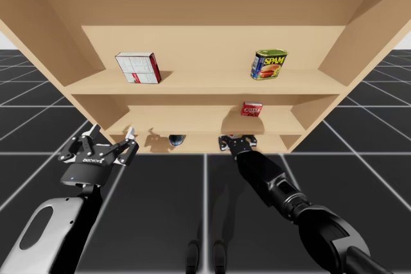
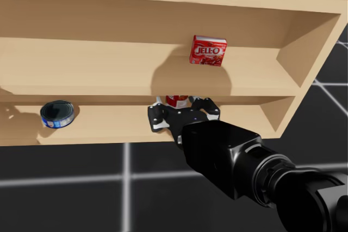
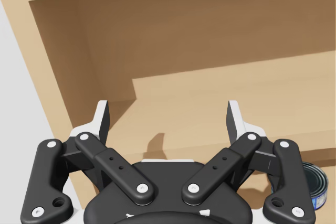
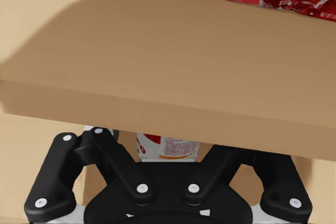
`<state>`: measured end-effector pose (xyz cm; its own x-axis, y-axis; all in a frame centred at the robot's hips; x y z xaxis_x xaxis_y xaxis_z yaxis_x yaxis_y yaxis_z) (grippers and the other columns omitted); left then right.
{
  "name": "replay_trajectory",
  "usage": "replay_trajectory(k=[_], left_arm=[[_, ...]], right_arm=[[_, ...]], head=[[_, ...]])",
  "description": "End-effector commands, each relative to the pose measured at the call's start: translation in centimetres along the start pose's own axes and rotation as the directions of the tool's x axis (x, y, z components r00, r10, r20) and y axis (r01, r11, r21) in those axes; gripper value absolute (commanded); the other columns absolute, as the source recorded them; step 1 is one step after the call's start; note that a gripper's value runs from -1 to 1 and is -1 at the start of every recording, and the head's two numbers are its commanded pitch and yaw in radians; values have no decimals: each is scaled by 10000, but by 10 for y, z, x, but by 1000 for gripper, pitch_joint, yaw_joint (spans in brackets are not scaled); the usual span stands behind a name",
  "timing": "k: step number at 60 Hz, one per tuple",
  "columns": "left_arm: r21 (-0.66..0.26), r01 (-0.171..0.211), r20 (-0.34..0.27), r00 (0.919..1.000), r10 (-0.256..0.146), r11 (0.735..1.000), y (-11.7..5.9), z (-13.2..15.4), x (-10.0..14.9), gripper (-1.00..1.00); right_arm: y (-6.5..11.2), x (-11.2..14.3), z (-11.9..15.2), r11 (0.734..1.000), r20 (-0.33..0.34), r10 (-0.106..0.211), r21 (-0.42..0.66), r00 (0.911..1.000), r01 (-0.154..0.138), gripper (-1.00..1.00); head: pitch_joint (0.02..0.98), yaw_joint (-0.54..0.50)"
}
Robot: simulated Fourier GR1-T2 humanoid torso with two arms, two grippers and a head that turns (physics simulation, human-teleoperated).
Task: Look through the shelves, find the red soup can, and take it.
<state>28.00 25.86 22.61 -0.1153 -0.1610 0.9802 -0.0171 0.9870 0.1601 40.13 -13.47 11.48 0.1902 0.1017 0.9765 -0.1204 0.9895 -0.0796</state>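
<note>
Two black arms come up from the near side toward a tall wooden shelf unit (image 1: 359,49) with three open shelves. The robot's left tool (image 1: 110,138) hangs just in front of the left end of the bottom shelf (image 2: 109,126), its fingers spread wide with nothing between them. A short blue can (image 2: 57,113) stands upright on that shelf off to the tool's right, apart from it, with its round end facing up. The right tool (image 2: 182,111) has gone in over the front edge of the bottom shelf, near the middle. Its fingers stand apart on either side of the red soup can (image 4: 168,148), and a gap shows on each side in the head view. Their tips are hidden under the board above in the right wrist view. The red soup can stands upright on the bottom shelf, tucked under the middle shelf (image 2: 109,74) and just ahead of the right tool. On the middle shelf, above and a little right of it, a small red box (image 2: 207,50) stands upright. Farther up, the top shelf (image 1: 205,81) carries a white and red box (image 1: 138,67) toward its left end and a blue and yellow tin (image 1: 268,64) toward its right end, well apart.
</note>
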Motion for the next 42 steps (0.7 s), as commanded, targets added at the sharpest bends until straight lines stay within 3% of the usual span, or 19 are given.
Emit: replay_trajectory(k=[1, 2, 5, 16, 30, 39, 42], left_arm=[[4, -6, -2, 10000, 6, 10000, 1, 0, 0, -1000], [3, -7, -3, 10000, 7, 10000, 1, 0, 0, -1000], [-4, 0, -7, 10000, 0, 10000, 1, 0, 0, -1000], [3, -4, -9, 10000, 4, 10000, 1, 0, 0, -1000], [3, -7, -10, 10000, 7, 10000, 1, 0, 0, -1000], [-6, -12, -5, 10000, 12, 10000, 1, 0, 0, -1000], [-1, -8, -1, 10000, 8, 10000, 1, 0, 0, -1000]], right_arm=[[2, -13, -14, 9998, 31, 191, -18, 9998, -191, 548], [2, -14, -14, 9998, 18, 181, -22, 9998, -181, 917], [1, -14, -13, 10000, -105, 47, -20, 9999, -48, 1000], [-7, -10, -6, 9995, -20, 42, -310, 10000, -43, 1000], [-17, 3, 24, 9987, 451, 66, -511, 9990, -43, 968], [-18, 4, 51, 9987, 607, -307, -378, 9977, 330, 970], [-18, 3, 58, 9989, 681, -296, -345, 9972, 320, 973]], head=[[710, -176], [710, -176], [709, -176], [707, -176], [706, -174], [703, -171], [701, -169]])
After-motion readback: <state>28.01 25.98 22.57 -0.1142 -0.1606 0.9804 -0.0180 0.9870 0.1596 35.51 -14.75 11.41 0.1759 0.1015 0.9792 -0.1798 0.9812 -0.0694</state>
